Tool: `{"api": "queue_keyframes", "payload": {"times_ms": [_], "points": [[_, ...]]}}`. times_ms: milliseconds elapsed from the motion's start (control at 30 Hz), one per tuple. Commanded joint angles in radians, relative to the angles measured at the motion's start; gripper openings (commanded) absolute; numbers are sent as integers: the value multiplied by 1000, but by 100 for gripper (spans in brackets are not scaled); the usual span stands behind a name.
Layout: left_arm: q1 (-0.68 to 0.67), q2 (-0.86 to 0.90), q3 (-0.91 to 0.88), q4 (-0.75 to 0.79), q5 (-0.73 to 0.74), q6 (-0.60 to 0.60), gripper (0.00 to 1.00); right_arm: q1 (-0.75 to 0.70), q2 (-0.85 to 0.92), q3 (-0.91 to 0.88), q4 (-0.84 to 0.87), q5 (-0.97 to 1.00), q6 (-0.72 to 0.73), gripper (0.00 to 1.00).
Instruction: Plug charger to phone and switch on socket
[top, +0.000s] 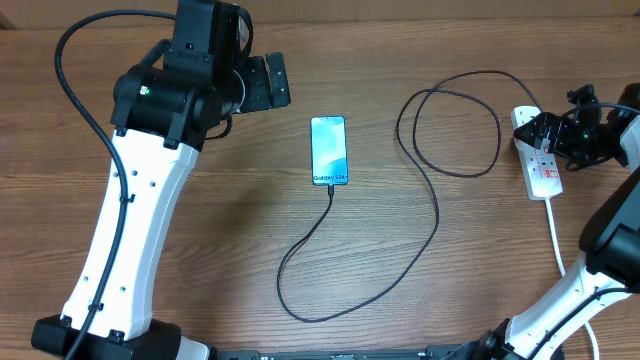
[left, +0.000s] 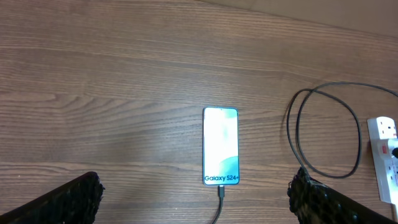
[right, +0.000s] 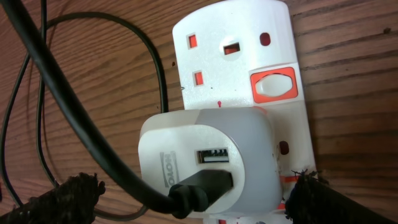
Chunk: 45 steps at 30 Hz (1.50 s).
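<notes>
Phone (top: 329, 150): mid-table (top: 230, 250), screen up and lit. Its long axis runs from the far edge towards the robot, lettered end nearest the robot. Charger (top: 437, 215): black cable meeting that lettered end, then looping rightwards to the socket (top: 545, 178). We cannot tell whether the tip is fully seated; it is too small. Socket: white strip at the table's right, long axis roughly parallel to the phone's. Its middle is partly hidden overhead by the right gripper (right: 193, 196), and its near end is cut off in the right wrist view. White adapter (right: 205, 162): plugged into the strip, with the black cable entering its face. Rocker switch (right: 274, 86): we cannot read its position. Right gripper: jaws spread wide, one either side of the adapter. Left gripper (left: 196, 202): jaws likewise wide apart, above the table to the phone's left, only the fingertips in view.
</notes>
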Motion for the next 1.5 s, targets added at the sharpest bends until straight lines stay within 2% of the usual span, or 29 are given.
{"api": "queue_keyframes", "payload": {"times_ms": [0, 867, 1267, 1467], "points": [[4, 8, 11, 0, 1, 18, 100, 9, 15, -31, -18, -58, 5, 100], [4, 8, 11, 0, 1, 18, 100, 75, 15, -31, -48, -51, 7, 100], [4, 8, 11, 0, 1, 18, 100, 62, 11, 21, -37, 187, 235, 100], [4, 8, 11, 0, 1, 18, 99, 62, -13, 108, -74, 209, 291, 100]]}}
